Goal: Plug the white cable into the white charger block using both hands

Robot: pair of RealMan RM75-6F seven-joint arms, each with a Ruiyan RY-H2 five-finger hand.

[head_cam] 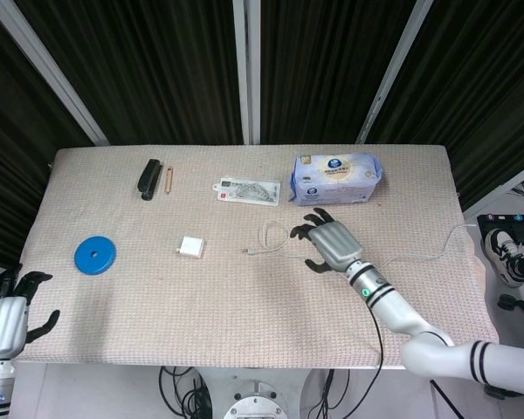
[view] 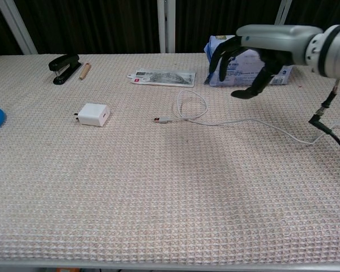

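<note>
white charging cable [head_cam: 284, 247] lies on the beige waffle-weave tabletop [head_cam: 244, 305], its metal plug end [view: 160, 120] pointing toward the small white square charger block [head_cam: 191, 247], which sits apart from it to the left in the head view. near the plug the cable curls into a small loop [view: 194, 105], then trails away toward the tabletop's right edge. nothing is plugged in yet.

the right hand [head_cam: 329, 241], silver-backed with black fingers [view: 222, 55], hovers above the cable just beside the loop, fingers spread and slightly curved downward, holding nothing; in the chest view it hangs clear of the surface, in front of the blue-and-white pack of tissues [head_cam: 336, 177]. the left hand [head_cam: 9, 316] sits off the tabletop's near left corner, well apart from the charger block, its dark fingers apart and empty.

along the far side of the tabletop lie a black stapler [head_cam: 149, 178], a short wooden stick [head_cam: 169, 179] just beside it, and a flat printed packet [head_cam: 247, 190] between the stick and the tissues. a round blue disc [head_cam: 95, 255] rests near the left edge, to the left of the charger block.
</note>
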